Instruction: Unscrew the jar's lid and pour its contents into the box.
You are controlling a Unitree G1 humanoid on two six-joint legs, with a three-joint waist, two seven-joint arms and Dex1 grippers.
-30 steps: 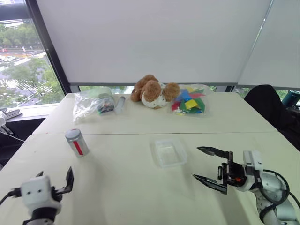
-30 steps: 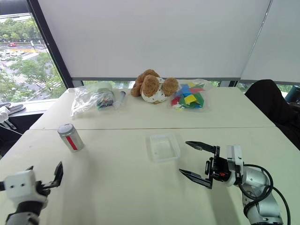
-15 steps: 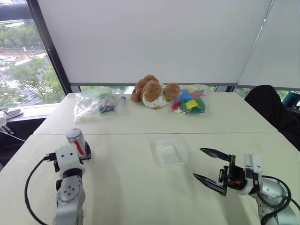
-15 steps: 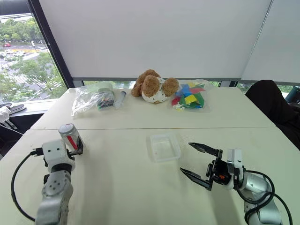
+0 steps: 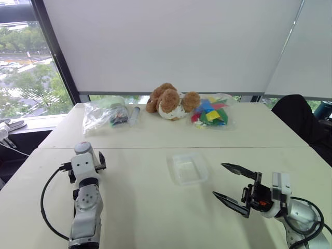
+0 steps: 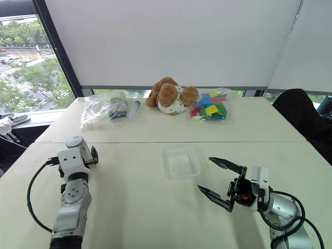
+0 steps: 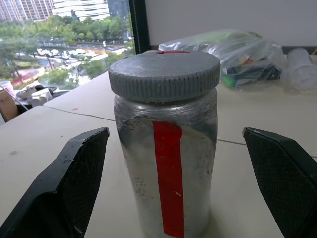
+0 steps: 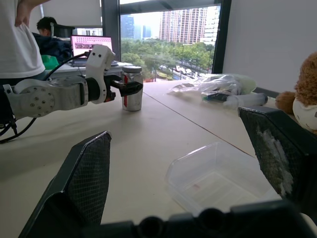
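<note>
Tabletop [image 5: 155, 218]: box [image 5: 187, 167] at centre, empty-looking. Jar [image 7: 167, 163] at nine o'clock, lid [image 7: 165, 73] on, contents hidden, mostly behind my left gripper [image 7: 173, 183]; jaws wide, flanking without touching. Right gripper [image 5: 234, 187]: jaws wide, empty.

jar [image 5: 83, 150] mostly behind left gripper [image 5: 85, 165]

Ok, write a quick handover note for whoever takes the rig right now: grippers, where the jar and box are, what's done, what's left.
Left gripper: open, fingers either side of the jar, not closed on it.
Right gripper: open, empty, hovering just right of the box.
Jar stands upright on the table, lid screwed on. Box sits mid-table, looks empty.
Done: left approach to the jar.
Left: grasp jar, unscrew lid, pour into box.
</note>
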